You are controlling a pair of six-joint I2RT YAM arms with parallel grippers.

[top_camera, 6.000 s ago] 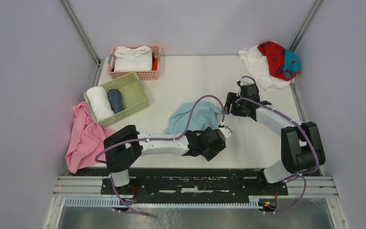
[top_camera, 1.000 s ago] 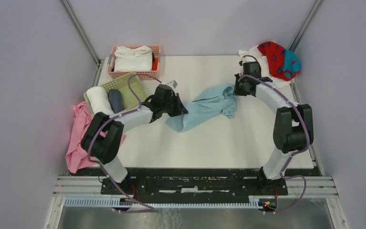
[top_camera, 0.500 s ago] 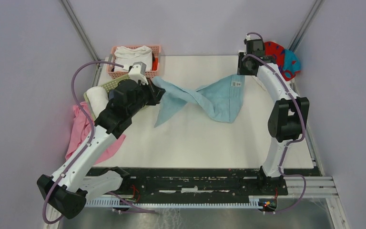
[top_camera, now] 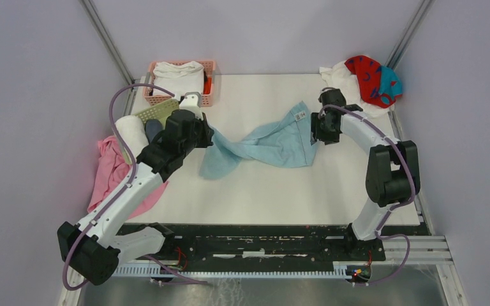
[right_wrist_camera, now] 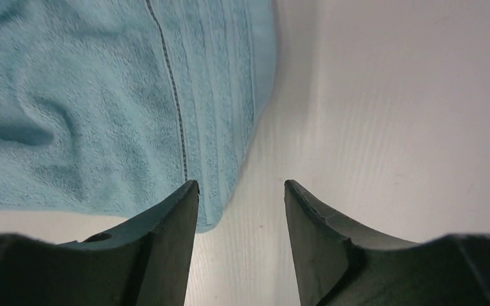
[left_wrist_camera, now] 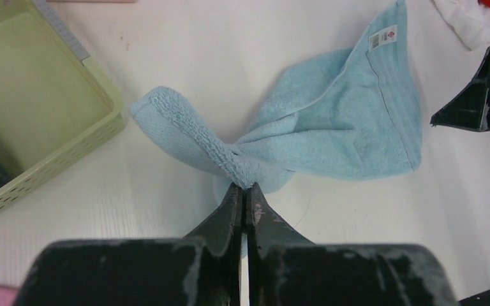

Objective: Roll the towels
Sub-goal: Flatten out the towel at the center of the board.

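The left gripper (left_wrist_camera: 244, 188), jaws pressed together on a bunched corner of the light blue towel (left_wrist_camera: 344, 127), appears to hold that end well off the table (top_camera: 261, 185), near the green basket (left_wrist_camera: 70, 153). The right gripper (right_wrist_camera: 241, 185), jaws spread with cloth and bare table between them, hovers at the towel's opposite, hemmed edge and holds nothing. The towel lies across the middle of the table, between the two arms. Its right half rests flat, with the label corner pointing to the far side. Its left half narrows into a twist that runs up to the pinch. The single grip probably serves to draw the cloth out so that it can be laid flat before rolling. The twist shows that this spreading is not yet achieved, and the pinched end would likely need turning over. The white towel (top_camera: 344, 86) and the red towel (top_camera: 365, 73) lie heaped in the far right corner, well apart from the work; neither is rolled.
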